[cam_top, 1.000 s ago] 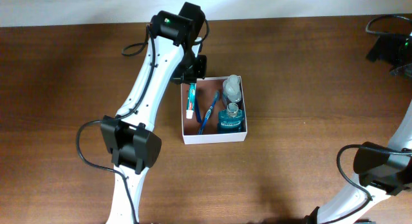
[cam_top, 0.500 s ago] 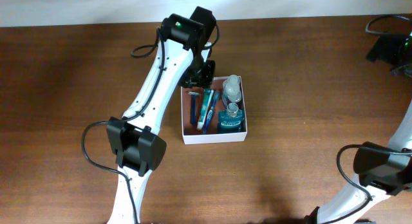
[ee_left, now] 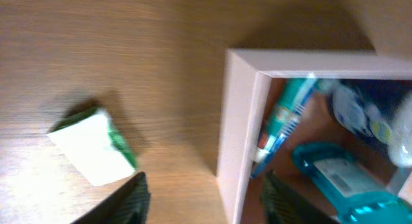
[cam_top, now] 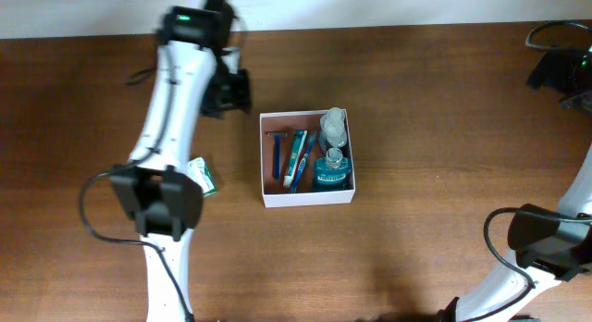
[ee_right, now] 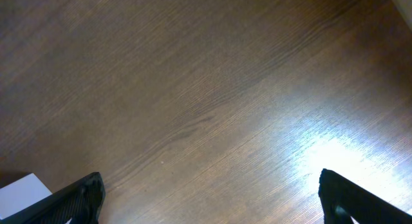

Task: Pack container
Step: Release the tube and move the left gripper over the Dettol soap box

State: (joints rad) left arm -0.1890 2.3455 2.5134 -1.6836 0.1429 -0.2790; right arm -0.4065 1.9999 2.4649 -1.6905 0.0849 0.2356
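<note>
**Several items packed, one packet out**

A green-and-white packet (cam_top: 205, 174) lies on the desk (cam_top: 425, 128) near the mid-desk container (cam_top: 307, 198) of bottles (cam_top: 331, 170) and toothpaste (cam_top: 298, 155). Beyond, the left tool (ee_left: 206, 201) hangs part-open, empty; the right tool (ee_right: 215, 198) gapes, empty.

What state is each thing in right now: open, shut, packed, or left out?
container: open-topped, partly packed.
teal bottle: lying inside the container.
clear bottle: inside, in a corner.
teal tube: lying inside.
razor: lying inside, by a wall.
green-and-white packet: on the table, outside the container.
left gripper: open, empty.
right gripper: wide open, empty.
</note>
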